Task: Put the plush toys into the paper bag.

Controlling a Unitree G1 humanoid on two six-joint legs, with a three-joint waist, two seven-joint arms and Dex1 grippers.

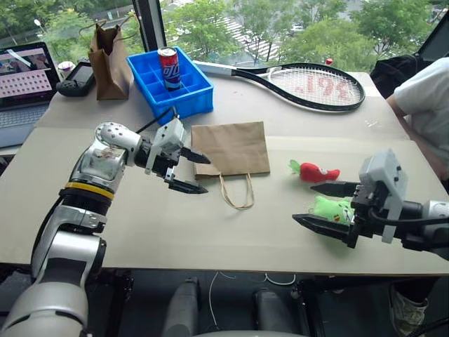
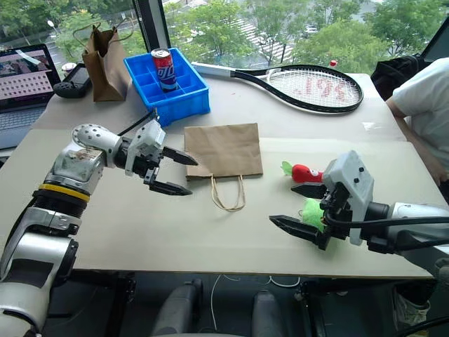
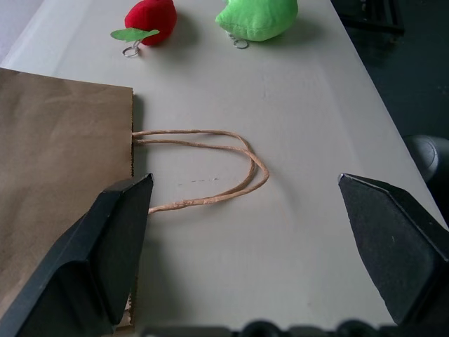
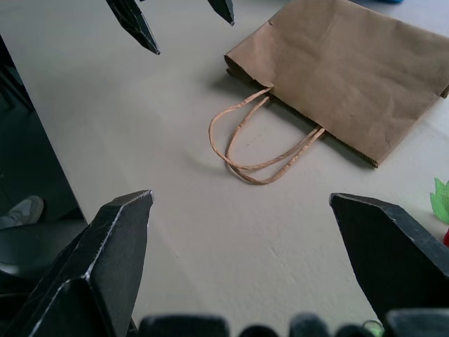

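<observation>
1. Paper bag (image 1: pixel 231 147) lies flat on the table (image 1: pixel 175 232), mouth and twine handles (image 1: pixel 237 193) facing the near edge. It is closed flat and empty, as far as can be judged.
2. Red chili toy (image 1: pixel 317 172) sits well to the right of the bag; green toy (image 1: pixel 333 208) lies just nearer than the chili, farther from the bag's mouth.
3. Left gripper (image 1: pixel 188 170) hovers just left of the bag's near corner, jaws spread, holding nothing.
4. Right gripper (image 1: pixel 326 204) is beside the green toy, jaws apart with the toy below them, no grip yet.
5. Judged step: approach, before the first pick. Next move likely needs the right jaws to close on the green toy while the left lifts the bag's mouth open.
6. Beyond the bag: blue bin (image 1: pixel 170 83) with a can (image 1: pixel 168 68), and a racket (image 1: pixel 309 84).
</observation>
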